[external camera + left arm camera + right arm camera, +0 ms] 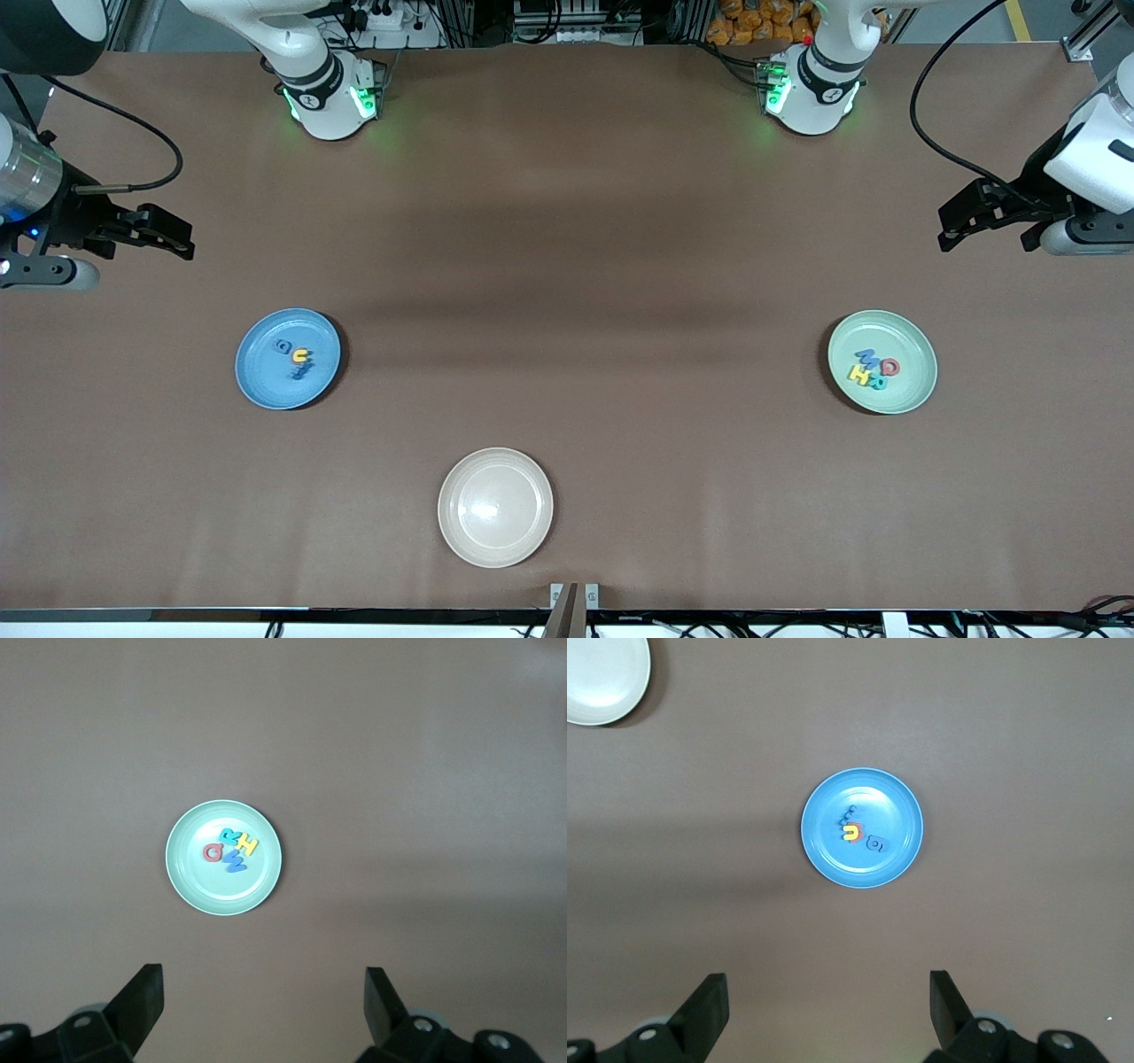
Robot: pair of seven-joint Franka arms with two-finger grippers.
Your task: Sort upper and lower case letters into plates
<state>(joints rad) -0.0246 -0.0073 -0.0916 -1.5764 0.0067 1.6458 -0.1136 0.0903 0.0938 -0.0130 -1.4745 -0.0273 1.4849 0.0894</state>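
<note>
The light blue plate [261,377] lies toward the right arm's end of the table and holds a yellow letter [301,357] with small blue letters beside it. In the right wrist view the same plate [859,870] and yellow letter [852,832] show. The mint green plate [912,383] lies toward the left arm's end, with a blue, a red, a yellow and a teal letter clustered [875,369] in it. The left wrist view shows that plate [197,881] with the letters [232,850]. My right gripper [188,245] [828,985] hangs open and empty above bare table. My left gripper [946,232] [264,979] does likewise.
A cream plate [495,540] with nothing in it lies near the table's front edge, nearer to the front camera than both other plates. The arm bases [332,97] [811,93] stand along the back edge. Brown table surface spreads between the plates.
</note>
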